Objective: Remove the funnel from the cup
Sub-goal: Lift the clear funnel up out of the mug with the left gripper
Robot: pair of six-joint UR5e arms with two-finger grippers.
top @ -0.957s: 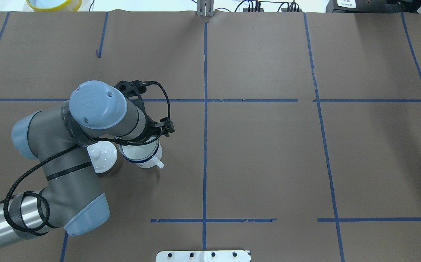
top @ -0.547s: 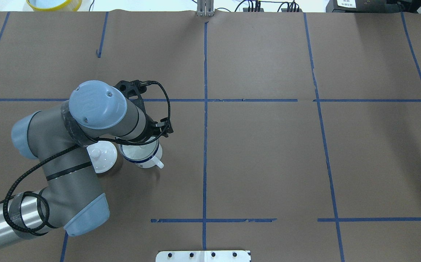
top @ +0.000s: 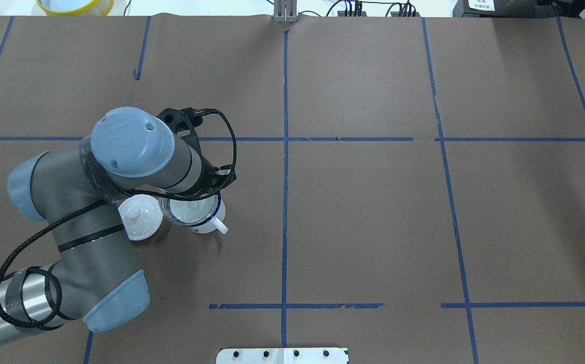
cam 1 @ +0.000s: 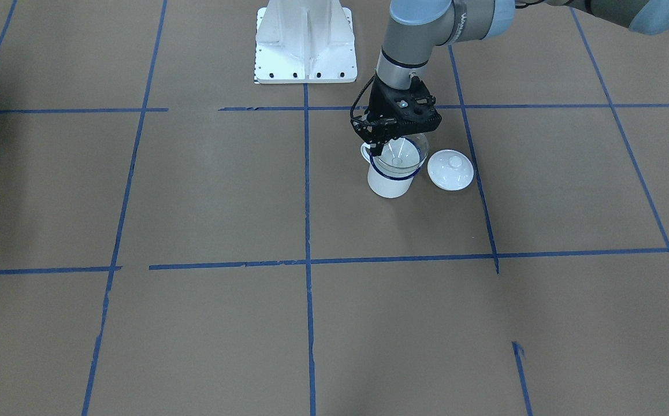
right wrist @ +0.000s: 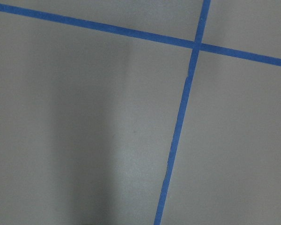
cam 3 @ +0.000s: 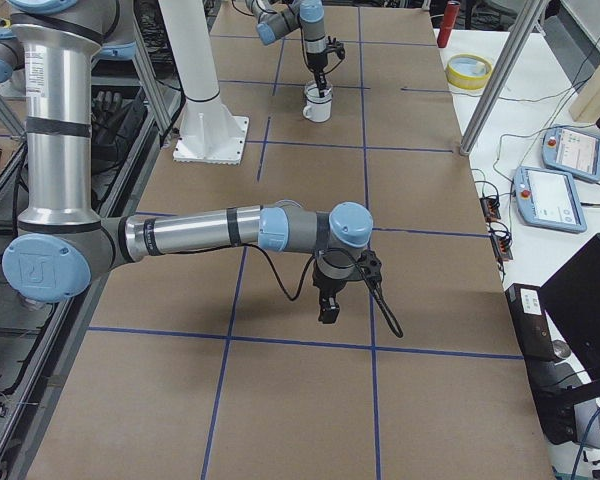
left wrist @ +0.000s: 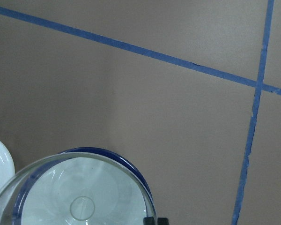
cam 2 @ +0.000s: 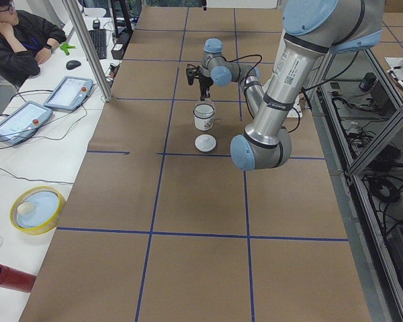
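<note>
Bench [cam 1: 196, 190] of brown paper, gridded in blue tape [cam 1: 305, 231], bears one cup [cam 1: 389, 184], one funnel [cam 1: 405, 155] over its mouth, and one lid [cam 1: 450, 169] at the cup's 3 o'clock, seen from the front. Left tool [cam 1: 378, 147] grips the funnel's rim at 10 o'clock; right tool [cam 3: 328, 305], empty, but open or shut, cannot tell. Beyond, one operator [cam 2: 17, 40] sits.

Up it comes! In the overhead view the left arm's wrist [top: 132, 141] has climbed slightly. The left gripper [cam 1: 392, 143], pinched on the funnel [top: 187, 211], is starting to haul it upward. Its clear rim now looms larger, has slipped off the cup [top: 207, 227] rim toward 9 o'clock, and edges up to the lid [top: 138, 222].
</note>
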